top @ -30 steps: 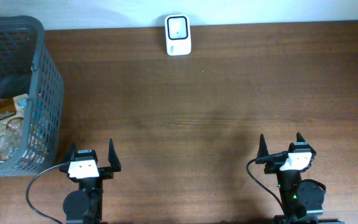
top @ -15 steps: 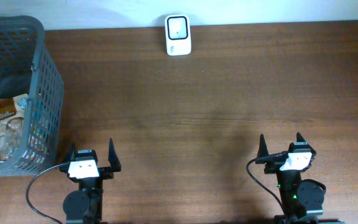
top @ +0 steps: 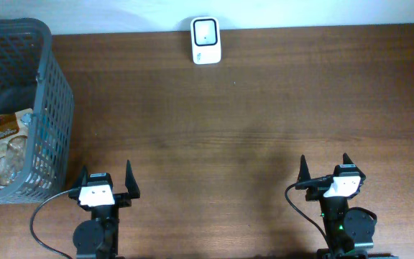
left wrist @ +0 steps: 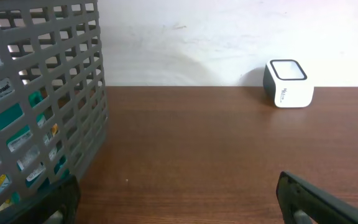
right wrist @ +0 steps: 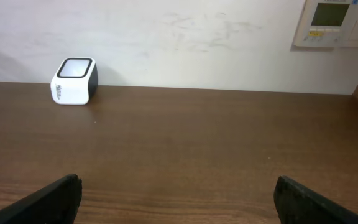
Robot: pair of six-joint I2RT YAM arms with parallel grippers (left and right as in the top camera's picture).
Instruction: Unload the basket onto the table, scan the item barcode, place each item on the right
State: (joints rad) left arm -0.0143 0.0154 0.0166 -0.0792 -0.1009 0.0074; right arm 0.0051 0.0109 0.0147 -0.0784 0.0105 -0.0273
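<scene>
Judging by looks, the snack bag [top: 6, 138] in the basket [top: 54, 101] is light, crinkly; pinch its top edge. Your left claw [top: 106, 173] and right claw [top: 323, 162] gape empty.

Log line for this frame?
left pincer: open, empty | right pincer: open, empty | snack bag: in basket | scanner: far edge

Smooth dark wood table [top: 250, 108]; grey plastic lattice basket [top: 52, 101]; glossy white plastic scanner [top: 205, 40]
</scene>
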